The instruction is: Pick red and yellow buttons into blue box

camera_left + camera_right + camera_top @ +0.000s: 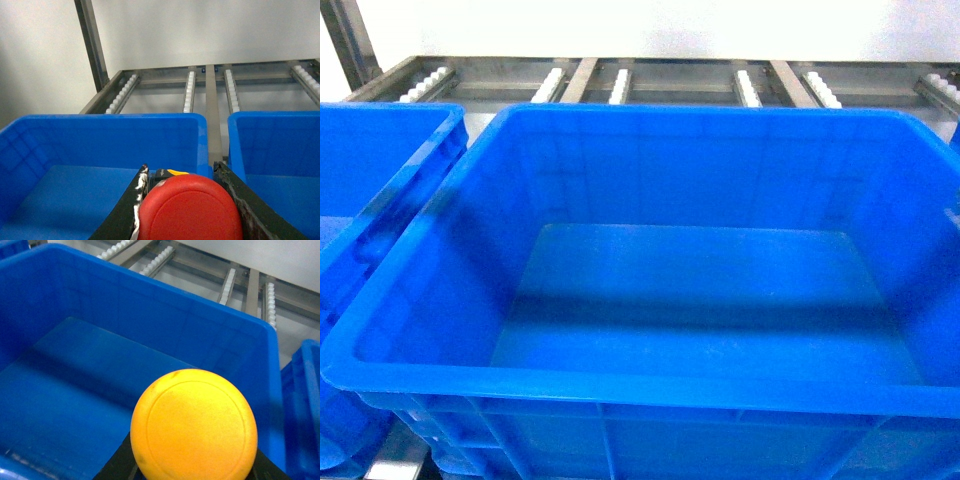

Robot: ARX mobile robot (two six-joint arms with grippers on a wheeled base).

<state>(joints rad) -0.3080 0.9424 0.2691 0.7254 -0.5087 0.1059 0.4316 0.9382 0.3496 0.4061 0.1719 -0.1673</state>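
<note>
The red button [190, 210] fills the bottom of the left wrist view, its black body clamped between the two black fingers [125, 210] of my left gripper [181, 169], which is shut on it. It hangs over a blue crate [100, 119], close to that crate's right wall. In the right wrist view my right gripper [194, 452] is shut on the yellow button [194, 425], held above the floor of the blue box [150, 290]; the cap hides the fingertips. In the head view the blue box [620, 385] stands in the middle with nothing inside, and neither gripper shows.
A second blue crate [380, 150] stands against the box's left side. Another crate rim [305, 390] shows on the right. Behind them runs a metal roller rack [620, 85] against a white wall, with an upright post [92, 45] at the back left.
</note>
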